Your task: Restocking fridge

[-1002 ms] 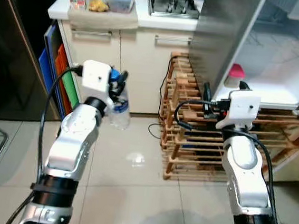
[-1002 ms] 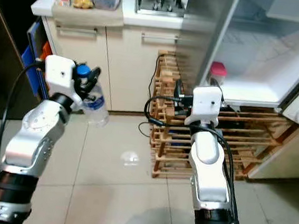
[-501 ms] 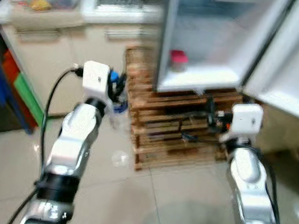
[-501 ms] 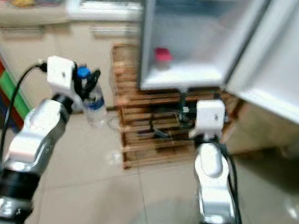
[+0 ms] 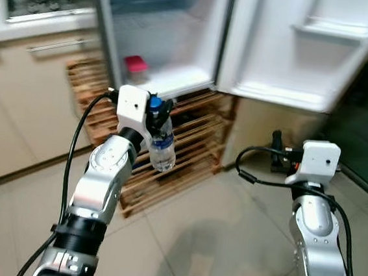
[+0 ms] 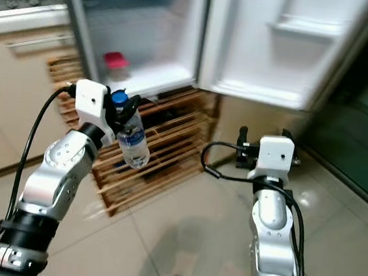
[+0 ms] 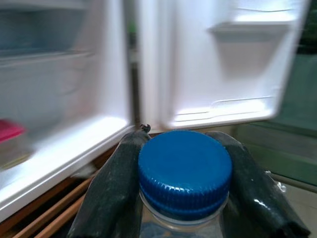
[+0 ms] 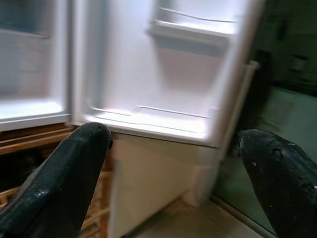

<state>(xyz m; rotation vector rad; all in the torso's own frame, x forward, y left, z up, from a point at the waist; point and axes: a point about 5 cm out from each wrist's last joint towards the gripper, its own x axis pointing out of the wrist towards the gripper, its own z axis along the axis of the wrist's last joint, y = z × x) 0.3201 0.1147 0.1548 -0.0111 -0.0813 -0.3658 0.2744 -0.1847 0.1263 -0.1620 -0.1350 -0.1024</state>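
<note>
Water bottle (image 5: 162, 144) with a blue cap (image 7: 184, 169) hangs by its neck from the left gripper (image 5: 156, 112), whose black fingers (image 7: 115, 187) clamp either side of the cap, held up in front of the open fridge (image 5: 174, 39). A pink-lidded container (image 5: 136, 66) sits on the fridge's bottom shelf, above a wooden rack (image 5: 191, 129). The right gripper (image 8: 168, 173) holds nothing, fingers (image 8: 69, 173) spread wide, facing the fridge door (image 5: 304, 45).

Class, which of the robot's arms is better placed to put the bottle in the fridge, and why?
The left. Its gripper already grips the bottle by its neck, facing the open fridge. The right gripper is open, empty, nearer the door.
</note>
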